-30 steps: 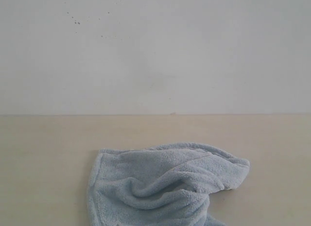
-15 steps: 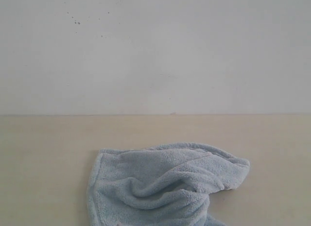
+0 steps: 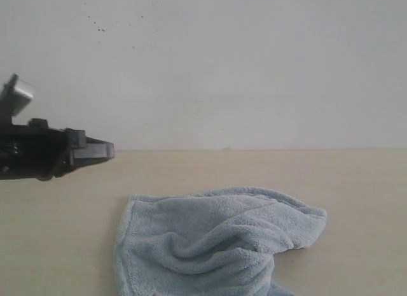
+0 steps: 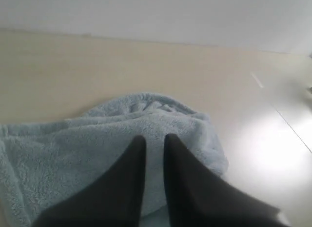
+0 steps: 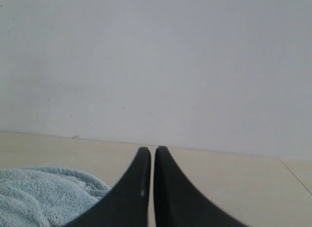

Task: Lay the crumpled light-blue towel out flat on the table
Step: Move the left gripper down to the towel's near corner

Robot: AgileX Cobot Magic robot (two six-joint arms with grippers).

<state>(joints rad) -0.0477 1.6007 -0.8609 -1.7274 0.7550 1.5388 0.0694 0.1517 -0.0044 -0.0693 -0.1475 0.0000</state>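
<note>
The light-blue towel point(image 3: 216, 239) lies crumpled and folded over itself on the beige table point(image 3: 57, 232), near the front edge of the exterior view and running off its bottom. My left gripper point(image 3: 108, 149) reaches in from the left, above the table and apart from the towel. In the left wrist view its black fingertips point(image 4: 154, 137) stand slightly open over the towel point(image 4: 73, 149), with nothing between them. My right gripper point(image 5: 152, 149) is shut and empty, aimed at the wall, with the towel point(image 5: 39, 193) off to one side. It does not show in the exterior view.
A plain white wall point(image 3: 222, 67) rises behind the table's far edge. Bare tabletop point(image 3: 362, 194) lies left, right and behind the towel. In the left wrist view a thin line point(image 4: 287, 129) crosses the table point(image 4: 73, 66) beside a bright glare patch.
The left arm has come into the exterior view from the left; it was out of view before. The towel lies as it did.
</note>
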